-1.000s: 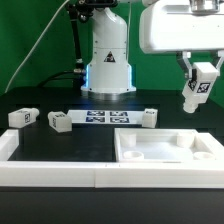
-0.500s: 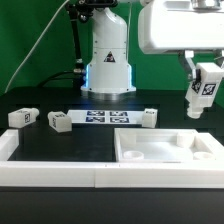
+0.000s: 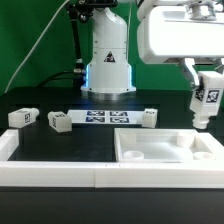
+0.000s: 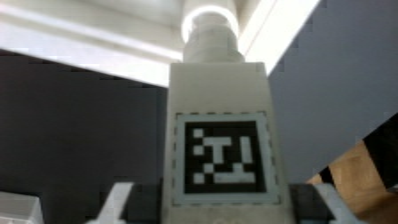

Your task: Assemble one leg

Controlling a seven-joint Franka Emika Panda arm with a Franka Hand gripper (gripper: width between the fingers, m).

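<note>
My gripper (image 3: 203, 92) is shut on a leg (image 3: 206, 102), a short white post with a square tag, and holds it upright in the air above the near right corner of the large white panel (image 3: 165, 148). In the wrist view the leg (image 4: 221, 130) fills the middle with its tag facing the camera, and my fingers (image 4: 118, 200) press its sides. Three more legs lie on the black table: one at the exterior view's left (image 3: 22, 117), one beside it (image 3: 59, 122), and one near the middle (image 3: 148, 117).
The marker board (image 3: 105, 118) lies flat in front of the robot base (image 3: 108, 60). A white rail (image 3: 60, 172) runs along the table's front edge, with a raised end at the exterior view's left (image 3: 8, 146).
My gripper has carried the leg toward the exterior view's right and a little lower, and turned it from tilted to nearly upright over the panel's corner.
</note>
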